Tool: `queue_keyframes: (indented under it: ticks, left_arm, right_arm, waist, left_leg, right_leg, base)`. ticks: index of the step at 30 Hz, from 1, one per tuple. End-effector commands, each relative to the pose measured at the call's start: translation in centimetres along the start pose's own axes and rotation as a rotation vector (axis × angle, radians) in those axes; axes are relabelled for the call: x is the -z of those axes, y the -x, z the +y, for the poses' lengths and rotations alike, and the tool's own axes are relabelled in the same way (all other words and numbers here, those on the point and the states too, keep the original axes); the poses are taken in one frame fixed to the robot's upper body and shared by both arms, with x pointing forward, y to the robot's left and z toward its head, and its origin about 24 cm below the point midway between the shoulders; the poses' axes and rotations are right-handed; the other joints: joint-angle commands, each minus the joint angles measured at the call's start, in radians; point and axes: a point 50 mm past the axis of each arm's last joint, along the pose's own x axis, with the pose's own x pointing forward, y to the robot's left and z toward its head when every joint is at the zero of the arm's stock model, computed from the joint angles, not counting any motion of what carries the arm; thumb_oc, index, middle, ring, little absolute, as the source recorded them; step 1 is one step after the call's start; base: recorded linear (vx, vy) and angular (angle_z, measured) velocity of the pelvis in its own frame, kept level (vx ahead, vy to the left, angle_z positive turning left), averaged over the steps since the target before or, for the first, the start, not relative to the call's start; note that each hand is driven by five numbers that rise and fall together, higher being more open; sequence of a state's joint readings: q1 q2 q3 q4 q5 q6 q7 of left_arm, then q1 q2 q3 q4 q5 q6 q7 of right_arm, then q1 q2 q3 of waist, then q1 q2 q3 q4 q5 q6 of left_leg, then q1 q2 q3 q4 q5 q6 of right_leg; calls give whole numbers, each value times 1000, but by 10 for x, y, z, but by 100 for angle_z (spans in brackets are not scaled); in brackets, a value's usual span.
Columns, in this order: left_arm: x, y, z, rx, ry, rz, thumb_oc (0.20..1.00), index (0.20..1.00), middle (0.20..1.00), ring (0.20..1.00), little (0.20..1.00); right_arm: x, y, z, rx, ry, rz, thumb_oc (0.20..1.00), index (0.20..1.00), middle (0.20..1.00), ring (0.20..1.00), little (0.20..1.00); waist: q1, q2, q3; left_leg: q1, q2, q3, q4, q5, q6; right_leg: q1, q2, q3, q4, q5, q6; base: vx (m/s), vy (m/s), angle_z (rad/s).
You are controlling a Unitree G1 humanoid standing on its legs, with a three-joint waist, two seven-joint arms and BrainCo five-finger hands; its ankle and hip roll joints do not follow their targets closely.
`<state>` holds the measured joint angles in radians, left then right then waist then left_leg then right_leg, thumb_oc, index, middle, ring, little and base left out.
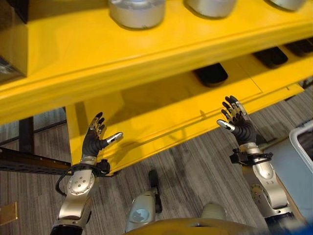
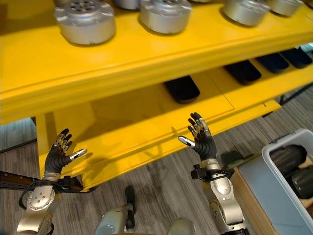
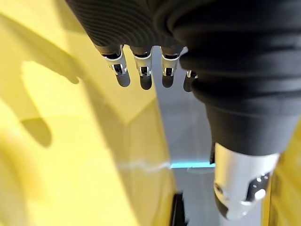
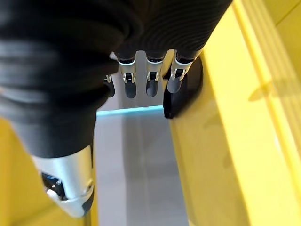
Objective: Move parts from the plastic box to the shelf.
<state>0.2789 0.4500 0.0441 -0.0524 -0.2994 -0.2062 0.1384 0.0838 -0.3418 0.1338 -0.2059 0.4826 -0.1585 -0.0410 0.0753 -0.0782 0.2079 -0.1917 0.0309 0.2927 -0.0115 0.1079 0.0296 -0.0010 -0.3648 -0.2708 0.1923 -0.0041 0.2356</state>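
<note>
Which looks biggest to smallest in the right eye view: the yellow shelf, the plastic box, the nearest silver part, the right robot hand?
1. yellow shelf
2. plastic box, cut off by the frame
3. nearest silver part
4. right robot hand

Nearness to the camera skews all four.

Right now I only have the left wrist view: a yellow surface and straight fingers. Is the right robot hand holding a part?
Observer: No. The right robot hand is open and empty, raised before the lower board of the yellow shelf.
Reviewer: Where is the plastic box?
Observer: The grey plastic box sits to the robot's right, with dark rounded parts inside.
Reviewer: Anything on the shelf already?
Observer: Round silver metal parts stand on the upper board. Flat black parts lie on the lower one.
</note>
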Motion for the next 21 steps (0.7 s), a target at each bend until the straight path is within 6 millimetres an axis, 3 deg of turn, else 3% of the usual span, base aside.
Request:
queue_keyframes:
  ticks: [1,4,8,15,16,21]
  left_arm:
    - [-18,-3,6,-33,41,-103,1000,1000,1000,1000,1000]
    - [-11,-1,6,-63,83,-81,1000,1000,1000,1000,1000]
    - [-6,2,2,-59,110,-63,1000,1000,1000,1000,1000]
    - [-2,1,-8,-22,115,-50,1000,1000,1000,1000,1000]
    - [-2,0,-11,-13,121,-50,1000,1000,1000,1000,1000]
    - [0,-6,-23,23,135,-50,1000,1000,1000,1000,1000]
  right_arm:
    - [-16,-6,2,-19,-10,-97,1000,1000,1000,1000,1000]
    - [-22,-7,0,-24,11,-119,1000,1000,1000,1000,1000]
    - [-27,-3,-9,-8,42,-132,1000,1000,1000,1000,1000]
    - [-30,1,-15,1,58,-138,1000,1000,1000,1000,1000]
    - [-31,2,-15,-2,64,-140,1000,1000,1000,1000,1000]
    - [-34,9,-25,38,89,-150,1000,1000,1000,1000,1000]
  waist:
    - [-24,-34,-65]
    - [-33,-29,-82]
    - [-64,-6,-90]
    - [-113,57,-89]
    - [-128,76,-84]
    - [-168,107,-53]
  left_leg:
    - [36,65,-51,101,-112,-42]
    - [46,110,-14,85,-82,-69]
    - [81,164,18,52,-40,-106]
    - [146,260,72,4,44,-167]
    - [158,286,84,-3,72,-180]
    - [143,350,70,73,145,-208]
  right_leg:
    - [-11,-1,-62,-164,176,-10]
    - [-14,31,-39,-212,169,-16]
    - [1,79,-28,-235,112,-40]
    - [5,175,20,-255,59,-79]
    - [-4,202,38,-244,43,-94]
    - [-10,276,79,-207,-6,-151]
  base:
    - [13,-221,-123]
    - [19,-200,-37]
    - [64,-179,-59]
    - [49,-180,-19]
    - [34,-232,-31]
    - [32,-254,-34]
